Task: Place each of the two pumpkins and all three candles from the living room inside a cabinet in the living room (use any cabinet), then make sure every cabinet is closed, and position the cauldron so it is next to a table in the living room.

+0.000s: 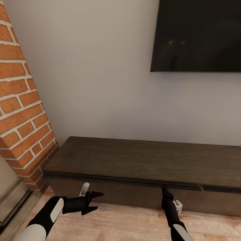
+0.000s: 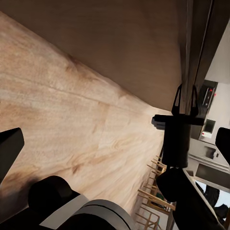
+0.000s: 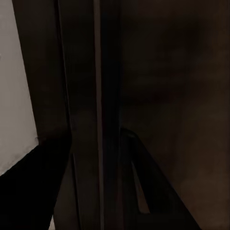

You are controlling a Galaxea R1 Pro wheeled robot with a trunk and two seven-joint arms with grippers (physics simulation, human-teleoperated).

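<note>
Right gripper [image 1: 163, 189] at the cabinet [image 1: 134, 160] top's front edge, grip state unclear.
Left gripper [image 1: 95, 202] hangs spread wide, empty, above the floor [image 1: 127, 224].

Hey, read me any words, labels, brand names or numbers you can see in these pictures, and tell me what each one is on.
None can be read. The dark screen on the wall is blank, and the cabinet fronts are plain. A small appliance in the left wrist view has a panel too blurred to read.
</note>
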